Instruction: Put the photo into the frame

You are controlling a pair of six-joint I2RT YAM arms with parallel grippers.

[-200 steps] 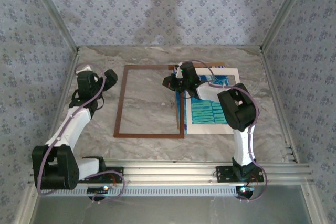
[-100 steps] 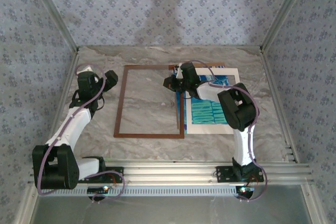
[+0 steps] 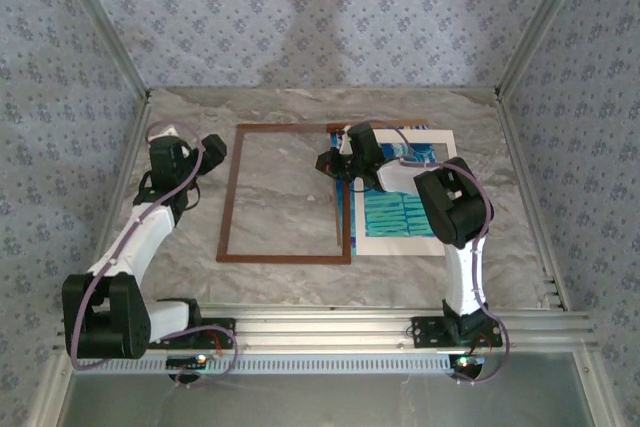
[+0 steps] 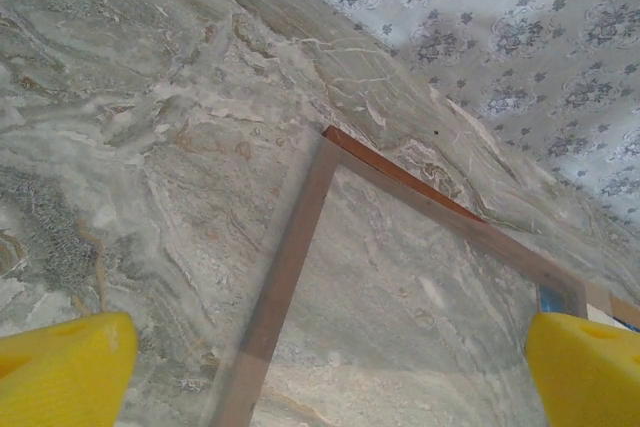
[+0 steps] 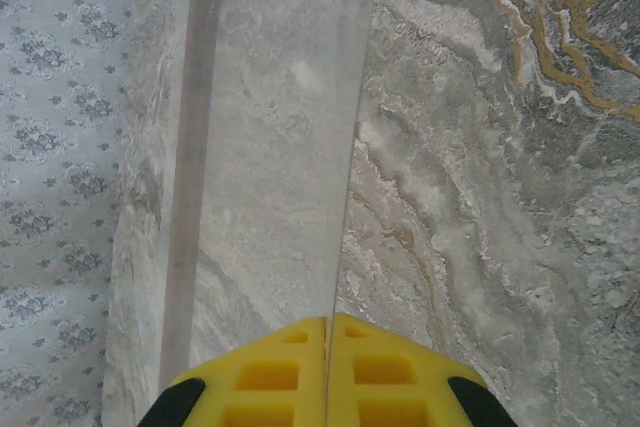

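The thin reddish-brown frame [image 3: 229,197] lies flat on the marble table, left of centre; its far corner [image 4: 335,142] shows in the left wrist view. The blue-teal photo [image 3: 395,212] lies to the frame's right on a white mat [image 3: 400,244], partly hidden under my right arm. My right gripper [image 3: 330,162] hovers over the frame's right side, and its yellow fingers [image 5: 270,372] are shut on the edge of a clear pane [image 5: 270,147] that stands tilted over the table. My left gripper [image 3: 213,147] is open beside the frame's left side, with nothing between its fingers [image 4: 60,372].
A brown board edge [image 3: 332,128] peeks out behind the mat at the back. Patterned walls [image 3: 320,17] close the table on three sides. Bare marble [image 3: 190,247] lies left of and in front of the frame.
My right gripper has shifted slightly to the right with the clear pane in it. The left arm has not moved.
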